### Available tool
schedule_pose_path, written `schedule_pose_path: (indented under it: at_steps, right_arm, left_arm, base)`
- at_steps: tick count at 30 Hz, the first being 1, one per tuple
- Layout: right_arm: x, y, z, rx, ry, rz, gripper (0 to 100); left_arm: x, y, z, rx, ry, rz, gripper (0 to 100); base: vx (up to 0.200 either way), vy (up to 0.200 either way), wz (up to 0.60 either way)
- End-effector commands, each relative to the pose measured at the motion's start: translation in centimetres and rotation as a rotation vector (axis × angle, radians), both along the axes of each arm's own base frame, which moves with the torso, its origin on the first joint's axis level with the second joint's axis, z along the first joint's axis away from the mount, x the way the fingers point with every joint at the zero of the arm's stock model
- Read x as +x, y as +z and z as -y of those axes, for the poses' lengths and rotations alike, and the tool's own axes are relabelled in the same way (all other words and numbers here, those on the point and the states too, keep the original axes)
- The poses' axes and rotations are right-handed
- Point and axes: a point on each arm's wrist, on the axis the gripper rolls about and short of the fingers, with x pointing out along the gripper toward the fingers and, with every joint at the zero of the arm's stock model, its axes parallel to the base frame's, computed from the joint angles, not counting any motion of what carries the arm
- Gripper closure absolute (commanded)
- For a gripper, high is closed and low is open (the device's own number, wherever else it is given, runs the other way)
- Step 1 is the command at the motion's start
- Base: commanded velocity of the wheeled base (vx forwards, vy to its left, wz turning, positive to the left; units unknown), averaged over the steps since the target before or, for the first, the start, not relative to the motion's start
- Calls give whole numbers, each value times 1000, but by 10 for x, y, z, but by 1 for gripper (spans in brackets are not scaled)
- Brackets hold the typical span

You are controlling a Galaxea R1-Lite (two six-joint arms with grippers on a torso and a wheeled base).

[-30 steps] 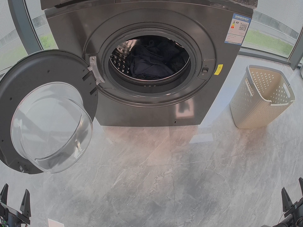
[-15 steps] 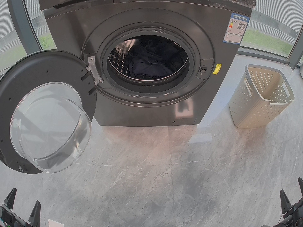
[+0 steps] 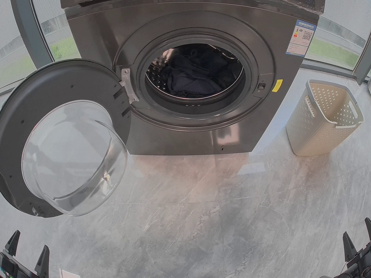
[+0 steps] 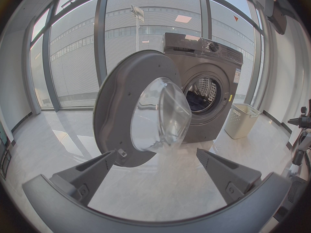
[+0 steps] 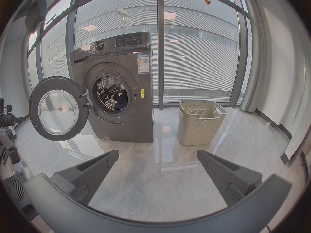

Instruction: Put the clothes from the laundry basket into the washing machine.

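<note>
My left claw (image 3: 29,243) hung low over the near edge of the floor (image 3: 216,221), on my left side, with its two fingers spread wide and nothing between them. My right claw (image 5: 157,152) hung just as low at the near right edge, fingers also wide apart and holding nothing. Both were well apart from the washing machine (image 3: 174,139), which stood at the far edge of the floor with its back to the windows (image 5: 201,49). Its round door (image 3: 58,85) was swung fully open towards my left on the hinge. The clear glass bowl (image 3: 73,155) of the door bulged out towards me. Through the open mouth I could see the drum (image 3: 154,72), and inside it lay the clothes (image 3: 193,80), a dark, crumpled heap resting on the bottom and against the back of the drum. The laundry basket (image 3: 324,120) stood upright on the floor to the right of the machine, near its right side but not touching it, close to the far right edge by the windows. It was pale beige, and I could see the perforated inner walls and the handle slots in its rim.
</note>
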Motion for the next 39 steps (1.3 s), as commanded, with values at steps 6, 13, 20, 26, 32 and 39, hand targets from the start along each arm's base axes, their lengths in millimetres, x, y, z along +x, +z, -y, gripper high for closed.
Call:
schedule_pose_path:
  at_steps: [6,13,20,26,32,39]
  right_arm:
    - [0,-5,0,0,0,-4,0]
    - [0,-5,0,0,0,-4,0]
    - [0,-5,0,0,-1,-4,0]
    - [0,-5,0,0,0,-4,0]
    - [0,-5,0,0,0,-4,0]
    - [0,-5,0,0,0,-4,0]
  left_arm:
    - [1,-5,0,1,-1,-9,0]
    - [1,-4,0,-1,1,-9,0]
    - [1,-4,0,-1,1,-7,0]
    - [1,-4,0,-3,0,-9,0]
    - [1,-4,0,-1,4,-9,0]
    - [1,-5,0,5,7,-6,0]
  base:
    - [-200,0,0]
    - [-114,0,0]
    - [0,114,0]
    - [0,200,0]
    - [0,200,0]
    - [0,143,0]
